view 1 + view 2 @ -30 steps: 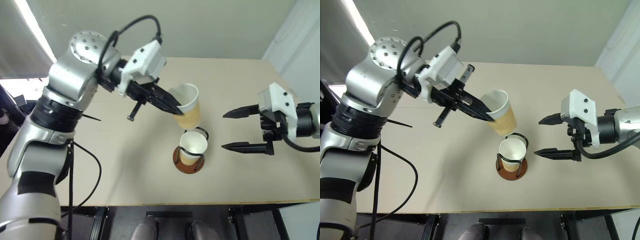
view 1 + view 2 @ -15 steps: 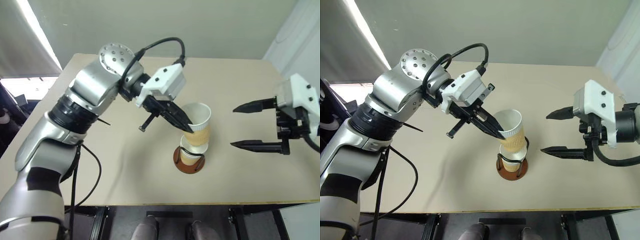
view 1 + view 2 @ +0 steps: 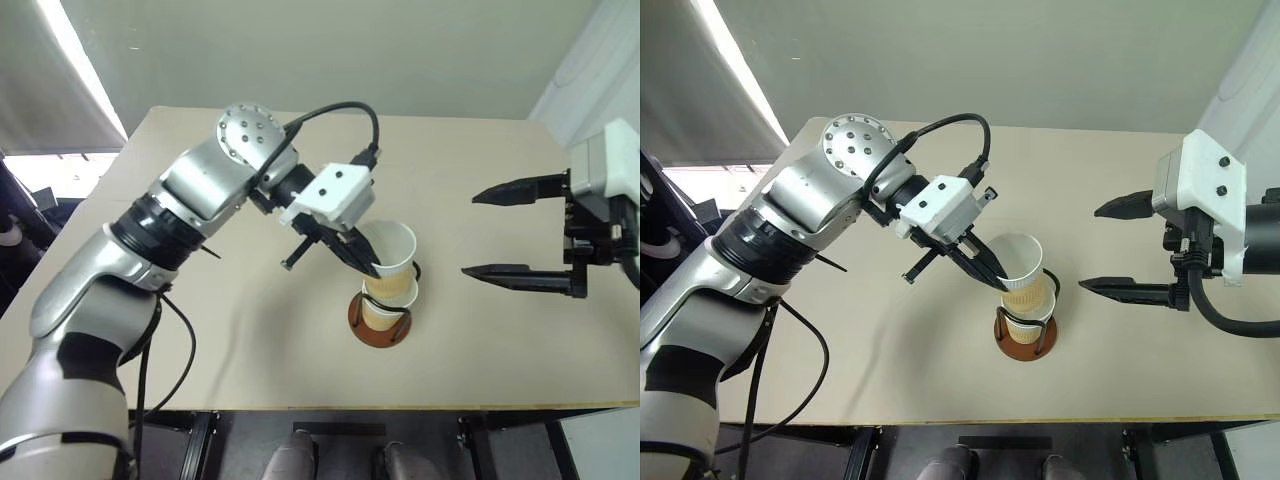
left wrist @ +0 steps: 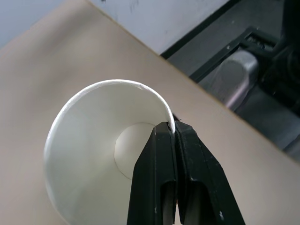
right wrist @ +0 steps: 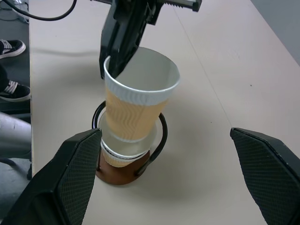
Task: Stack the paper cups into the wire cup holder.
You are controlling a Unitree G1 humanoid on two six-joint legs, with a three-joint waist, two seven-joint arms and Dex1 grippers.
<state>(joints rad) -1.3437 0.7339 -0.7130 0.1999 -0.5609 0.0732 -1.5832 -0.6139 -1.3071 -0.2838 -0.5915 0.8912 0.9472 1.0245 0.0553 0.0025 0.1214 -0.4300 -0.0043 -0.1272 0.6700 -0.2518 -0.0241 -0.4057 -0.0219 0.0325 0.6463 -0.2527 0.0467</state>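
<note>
Now the left gripper (image 3: pixel 371 266) has its fingers (image 4: pixel 164 154) closed on the rim of a paper cup (image 3: pixel 391 262), one finger inside and one outside; this cup is tilted and its lower part sits inside the mouth of another paper cup (image 5: pixel 123 152), which already stands in the wire cup holder (image 3: pixel 1024 335) on the counter (image 3: pixel 480 180). The upper cup is not fully seated; a good part of its tan ribbed wall is above the rim of the lower one. The holder itself stands near the middle of the counter, toward its front edge.

The right gripper (image 3: pixel 515 230) hangs to the right of the holder, well apart from it; its fingers are spread wide and hold nothing.

The risks, as I judge them: the cup leans toward the left arm, so if it is pushed down at this angle its bottom edge may catch on the inner wall of the lower cup and jam, or crush the thin paper; a sideways push could also tip the light holder, because nothing holds its reddish-brown base (image 5: pixel 121 176). If the fingers let go while the cup is tilted, it may rest crooked or fall out over the wire loops. The pinch on the rim is narrow, so the cup might also turn between the fingers.
</note>
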